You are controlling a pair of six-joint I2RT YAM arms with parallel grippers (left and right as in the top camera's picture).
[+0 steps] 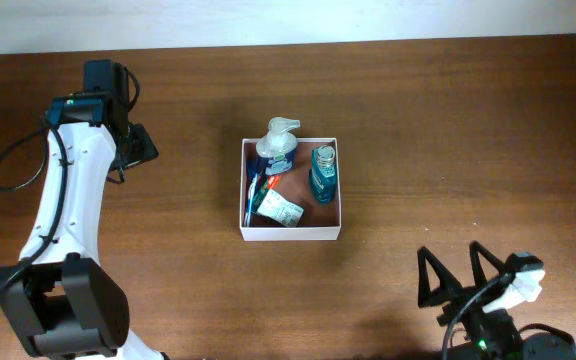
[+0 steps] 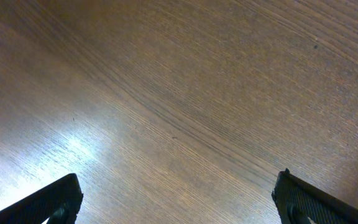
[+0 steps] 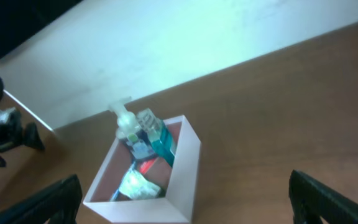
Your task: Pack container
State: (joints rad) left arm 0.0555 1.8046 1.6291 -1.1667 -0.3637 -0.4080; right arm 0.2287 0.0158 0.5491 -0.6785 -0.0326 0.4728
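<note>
Gaping wide, both empty: left gripper (image 2: 176,193) well left of box (image 1: 290,233), over wood table (image 1: 448,120); right gripper (image 1: 451,255) near its front-right corner, apart. Box mid-table, white walls, red-brown inside. Holding pump bottle (image 1: 278,145), teal bottle (image 1: 323,172), white packet (image 1: 281,210), w/ small bits underneath.

The container (image 1: 290,234) sits on the table (image 1: 468,120), about mid-table. Inside it are 2 bottles: a pump bottle (image 1: 278,145) in the back-left corner (its head reaches over the back wall) and a capped bottle (image 1: 323,172) at the back right. Tubes (image 1: 256,190) lie along the container's left wall, and a packet (image 1: 281,210) lies near its front wall. The left hand (image 1: 140,145) is well left of the container. The right hand (image 1: 453,257) is well off to its front right.
</note>
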